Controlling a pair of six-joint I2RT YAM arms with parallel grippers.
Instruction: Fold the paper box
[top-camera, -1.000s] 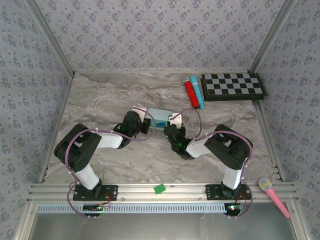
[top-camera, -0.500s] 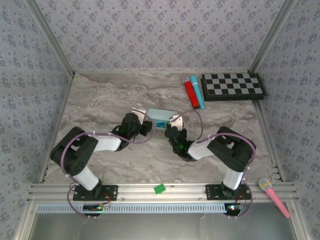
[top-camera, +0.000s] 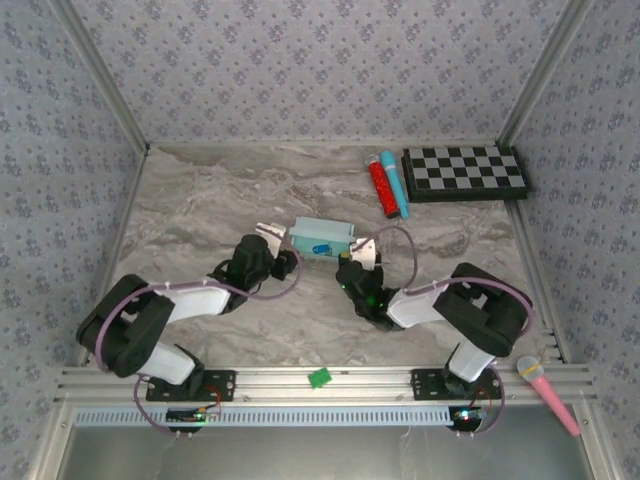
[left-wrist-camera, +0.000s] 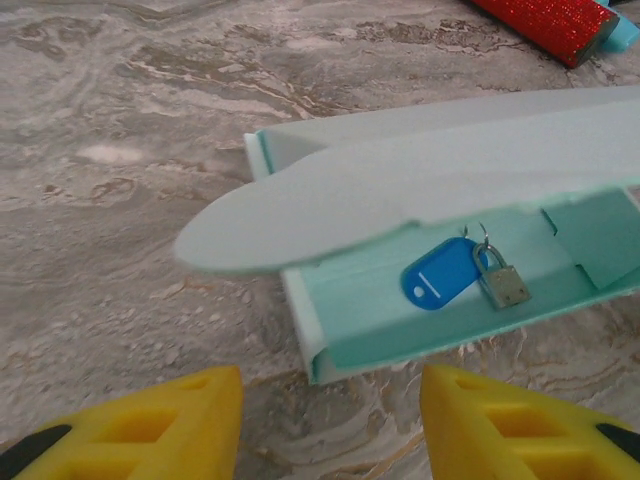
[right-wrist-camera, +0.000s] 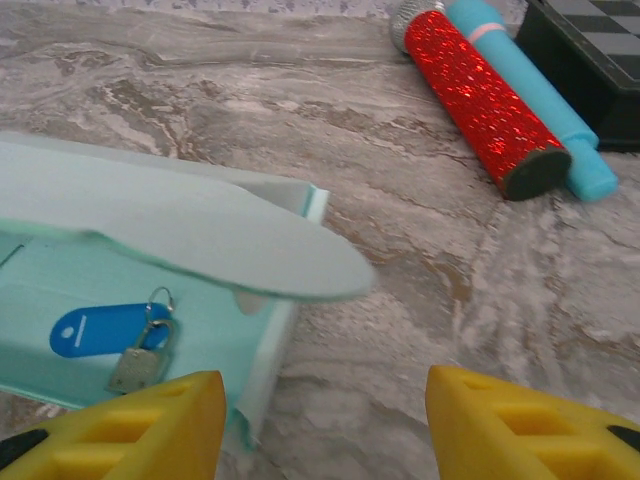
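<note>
The paper box (top-camera: 320, 240) is a pale aqua card box lying mid-table, its long lid flap (left-wrist-camera: 420, 180) raised over the open side. Inside it lie a blue key tag (left-wrist-camera: 435, 275) and a small padlock (left-wrist-camera: 500, 285). My left gripper (top-camera: 278, 248) stands just off the box's left end, open, its yellow fingertips (left-wrist-camera: 215, 405) wide apart over bare table. At the box's right end my right gripper (top-camera: 353, 258) is open too, with nothing between its fingers (right-wrist-camera: 470, 410). In the right wrist view the paper box (right-wrist-camera: 180, 235) shows its right corner, with the key tag (right-wrist-camera: 100, 328) and padlock (right-wrist-camera: 140, 365) inside.
A red glitter tube (top-camera: 381, 189) and a slim blue tube (top-camera: 394, 183) lie behind the box to the right, beside a checkerboard (top-camera: 465, 172). A pink microphone (top-camera: 547, 394) rests on the front rail at right, a green piece (top-camera: 320, 377) at its middle.
Both grippers have opened and drawn back toward the near edge, letting go of the box ends. The box now rests free on the table.
</note>
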